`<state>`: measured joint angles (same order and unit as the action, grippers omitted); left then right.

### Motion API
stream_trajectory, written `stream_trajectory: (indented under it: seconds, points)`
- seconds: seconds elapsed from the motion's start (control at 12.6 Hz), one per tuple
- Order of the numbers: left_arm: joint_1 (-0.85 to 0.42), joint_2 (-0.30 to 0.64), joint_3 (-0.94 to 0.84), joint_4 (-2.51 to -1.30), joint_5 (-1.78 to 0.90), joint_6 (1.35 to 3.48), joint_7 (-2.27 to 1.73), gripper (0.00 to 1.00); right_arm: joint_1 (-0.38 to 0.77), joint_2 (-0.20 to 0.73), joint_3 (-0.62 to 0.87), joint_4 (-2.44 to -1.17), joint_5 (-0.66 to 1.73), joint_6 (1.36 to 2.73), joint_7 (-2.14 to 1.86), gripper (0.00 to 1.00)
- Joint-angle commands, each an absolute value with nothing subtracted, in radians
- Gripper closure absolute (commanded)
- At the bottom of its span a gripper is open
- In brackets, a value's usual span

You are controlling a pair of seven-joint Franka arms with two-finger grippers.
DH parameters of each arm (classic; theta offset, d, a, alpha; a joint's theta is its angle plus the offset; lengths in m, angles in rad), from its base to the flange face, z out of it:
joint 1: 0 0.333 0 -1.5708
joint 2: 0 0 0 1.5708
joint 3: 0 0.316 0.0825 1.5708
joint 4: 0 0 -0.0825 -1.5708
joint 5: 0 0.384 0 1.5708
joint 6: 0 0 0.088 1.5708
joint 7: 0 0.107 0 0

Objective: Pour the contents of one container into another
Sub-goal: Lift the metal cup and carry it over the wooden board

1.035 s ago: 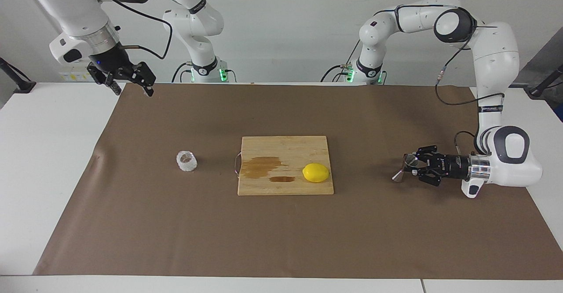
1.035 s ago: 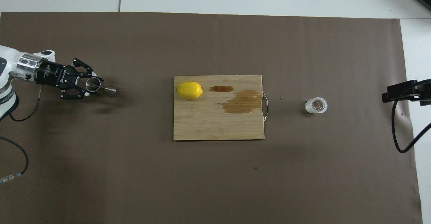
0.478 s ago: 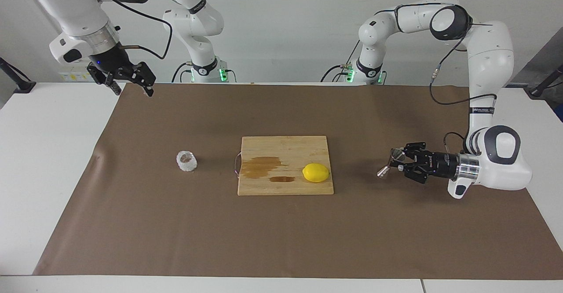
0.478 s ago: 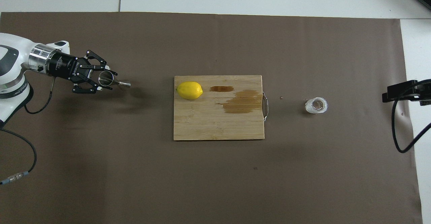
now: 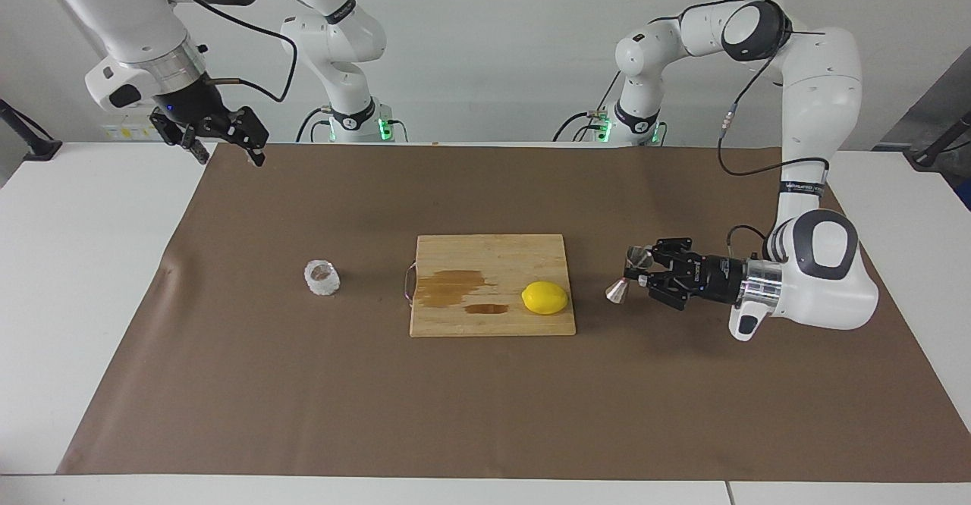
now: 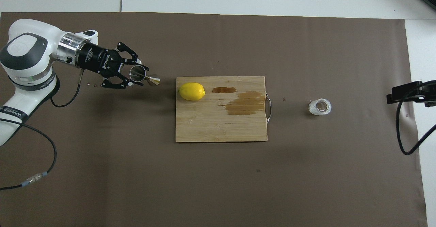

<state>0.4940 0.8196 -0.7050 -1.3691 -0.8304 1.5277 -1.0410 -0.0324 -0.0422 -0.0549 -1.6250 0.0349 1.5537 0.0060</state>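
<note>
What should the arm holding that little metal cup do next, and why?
Probably carry on sideways over the cutting board toward the glass cup. The left gripper is shut on the jigger, raised over the brown mat beside the board's lemon end, with the whole board between it and the cup. The right gripper waits open, high over the mat's edge.
</note>
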Motion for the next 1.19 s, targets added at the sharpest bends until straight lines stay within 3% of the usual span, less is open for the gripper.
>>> stream_trajectory:
  seconds: [0.0, 1.11]
  points:
    - [0.444, 0.747, -0.683, -1.433, -0.902, 1.595, -1.058, 1.00, -0.037, -0.043, -0.054, -1.615, 0.051, 1.535, 0.015, 0.00]
    - [0.150, 0.681, -0.686, -1.569, -1.117, 2.019, -1.069, 1.00, -0.037, -0.043, -0.054, -1.615, 0.051, 1.534, 0.015, 0.00]
